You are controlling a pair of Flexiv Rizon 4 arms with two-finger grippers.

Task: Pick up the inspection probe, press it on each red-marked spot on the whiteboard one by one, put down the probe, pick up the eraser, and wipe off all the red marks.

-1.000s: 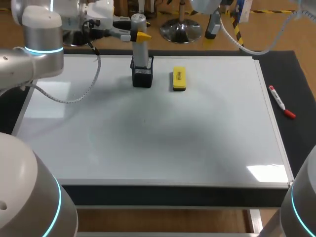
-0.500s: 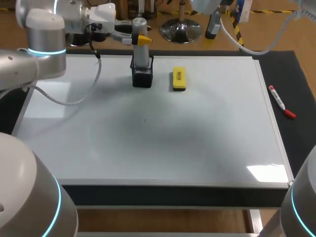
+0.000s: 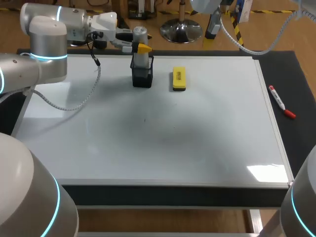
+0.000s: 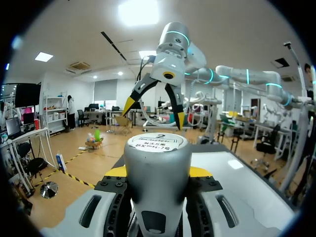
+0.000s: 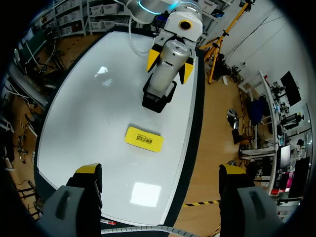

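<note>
Yellow-tipped left gripper (image 3: 140,47) is pinching the probe (image 3: 140,33); a tilted lift would be dragging the holder (image 3: 142,77) over. Right gripper (image 5: 160,170) is hanging spread.

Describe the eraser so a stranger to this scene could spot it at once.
Start from the large whiteboard and look near its far edge. A grey probe stands upright in a black holder there; the eraser lies flat just right of it. It is the only yellow block, unlike the thin red-capped marker off the board's right side.
</note>
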